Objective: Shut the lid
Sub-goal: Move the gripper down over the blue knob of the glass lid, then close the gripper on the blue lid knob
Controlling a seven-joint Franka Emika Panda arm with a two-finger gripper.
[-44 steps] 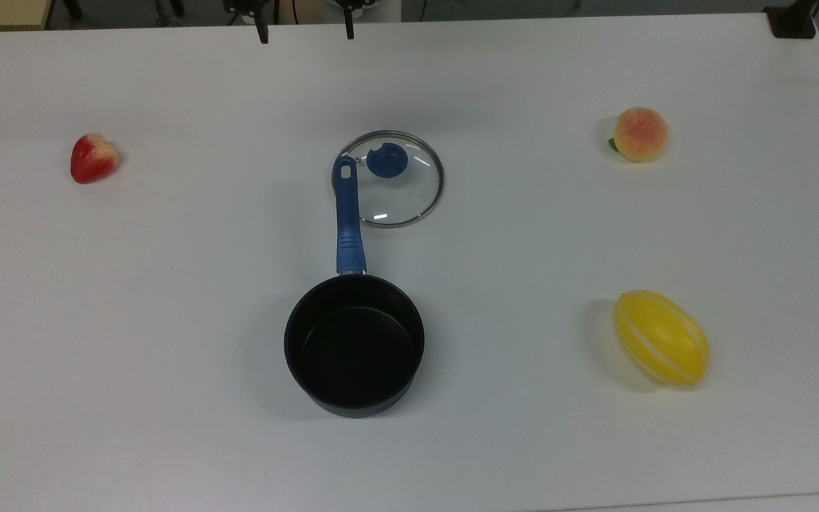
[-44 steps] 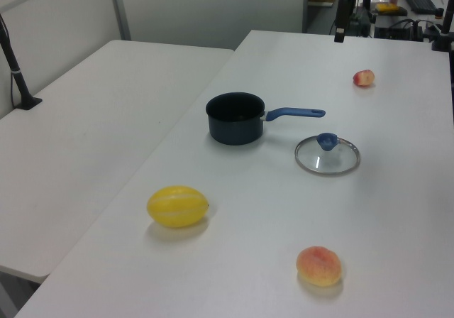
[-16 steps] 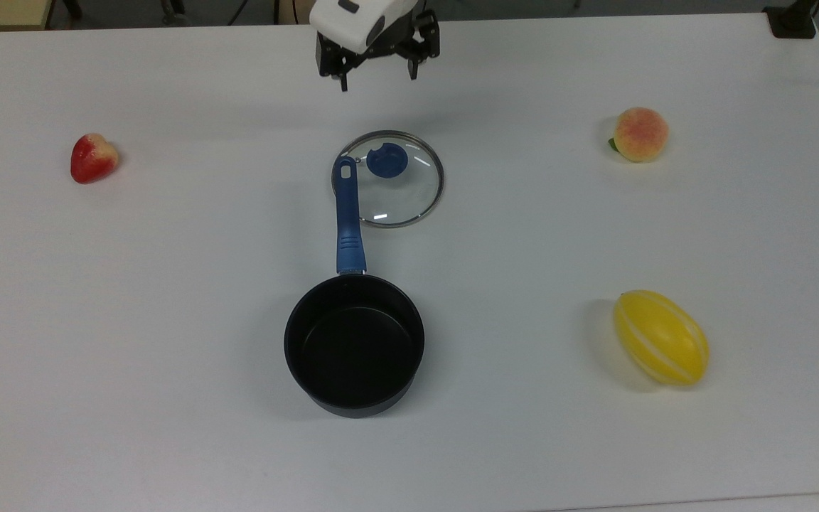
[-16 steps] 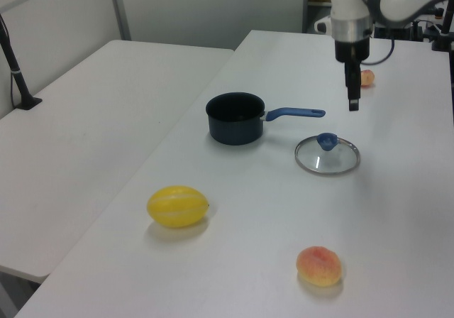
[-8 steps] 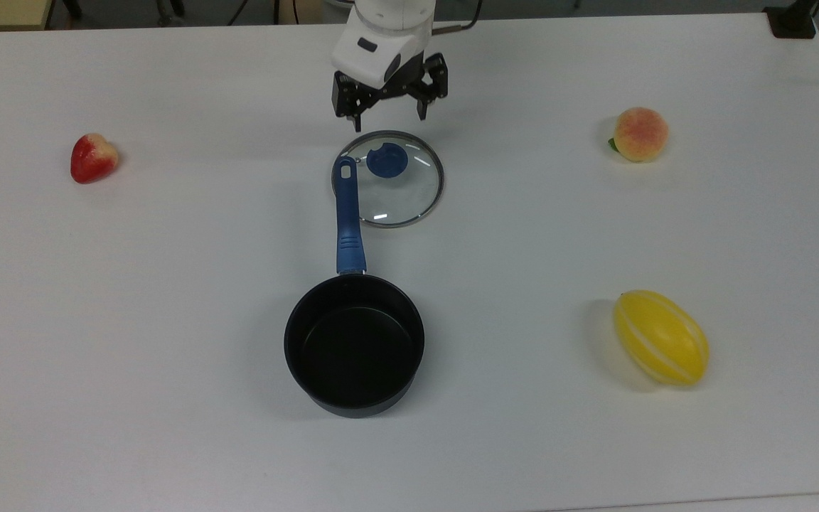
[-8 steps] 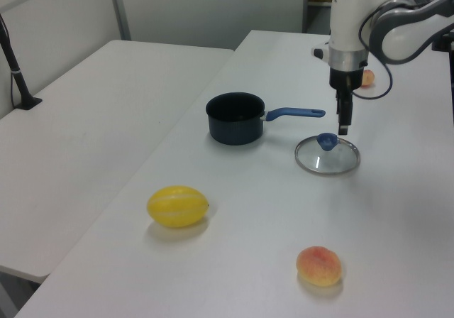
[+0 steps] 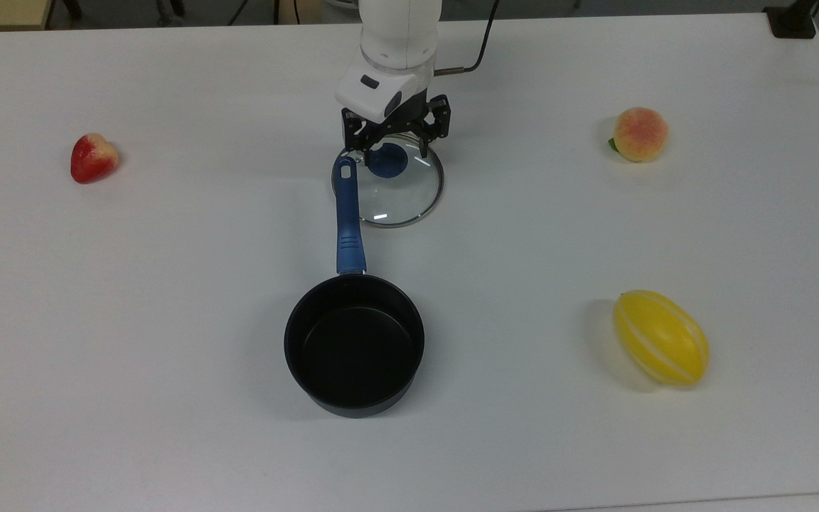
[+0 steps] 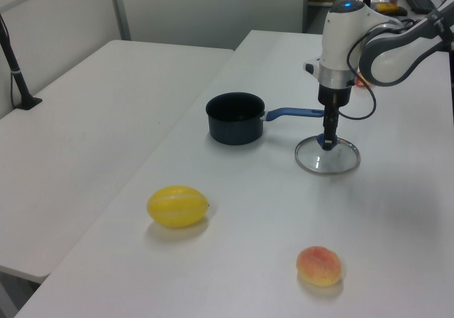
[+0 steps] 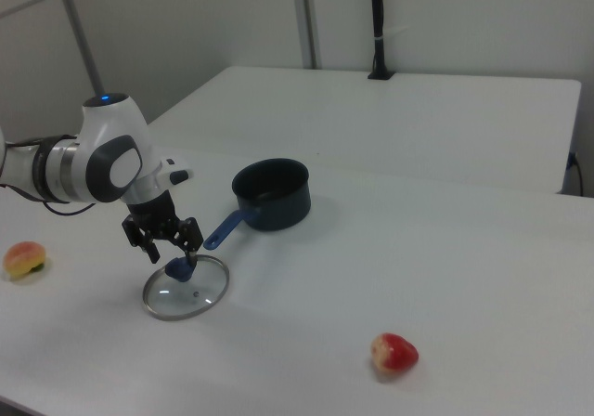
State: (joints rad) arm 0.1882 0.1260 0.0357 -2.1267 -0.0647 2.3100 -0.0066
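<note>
Going left to right in the top view, a red strawberry-shaped fruit (image 7: pixel 93 158) lies on the white surface (image 7: pixel 168 284), well off to the top view's left of the hand (image 7: pixel 392 148). The black saucepan (image 7: pixel 354 345) stands open, well below the hand in the top view, and its long blue handle (image 7: pixel 346 217) reaches up to end just beside the hand, overlapping the rim of the lid (image 7: pixel 397 190). The lid lies flat on the surface, apart from the pan's bowl, directly under the hand. The hand points straight down with its fingers spread wide on either side of the lid's blue knob (image 7: pixel 387 161), not closed on it. Far to the top view's right of the hand lie a peach (image 7: pixel 640 134) and, lower, a yellow melon (image 7: pixel 661 337).
</note>
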